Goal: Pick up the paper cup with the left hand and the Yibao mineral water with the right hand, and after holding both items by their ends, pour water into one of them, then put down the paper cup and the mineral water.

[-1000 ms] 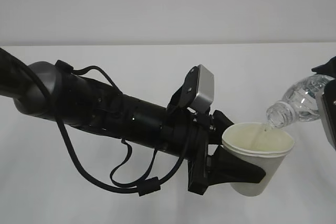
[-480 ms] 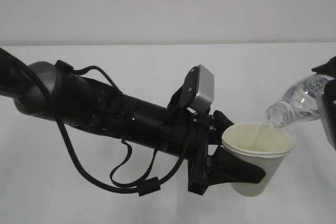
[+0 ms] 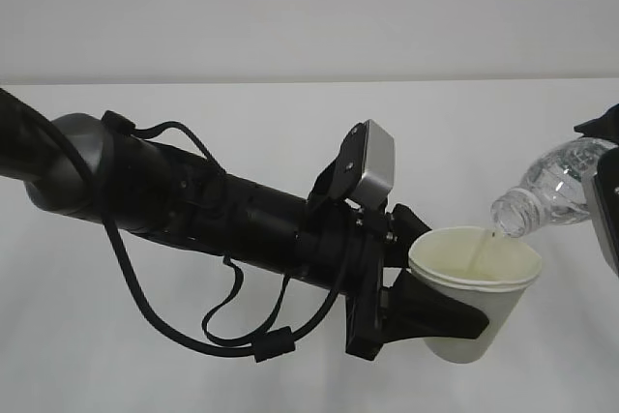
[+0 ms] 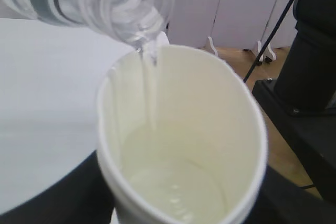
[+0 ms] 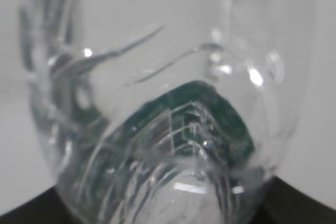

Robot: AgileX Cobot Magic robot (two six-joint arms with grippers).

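A: Item one, the paper cup. Location?

B: Held above the white table by the left hand. Black fingers clamp its lower side wall. Mouth up, leaning slightly. Cream inside, a shallow pool of water at the bottom.

A: Item two, the bottle.

B: Clear ribbed plastic, no cap, green label band. Tilted neck-down, its mouth just over the cup's far rim, at the right edge of the outside view. A thin stream of water runs from the mouth down the cup's inner wall.

A: Carrier?

B: The right hand, mostly cut off by the frame edge. Its wrist camera looks straight at the bottle's base, with dark finger pads at both lower corners closed on the bottle.

A: Support arm?

B: The left arm, thick, black, cabled, with a grey block at the wrist.
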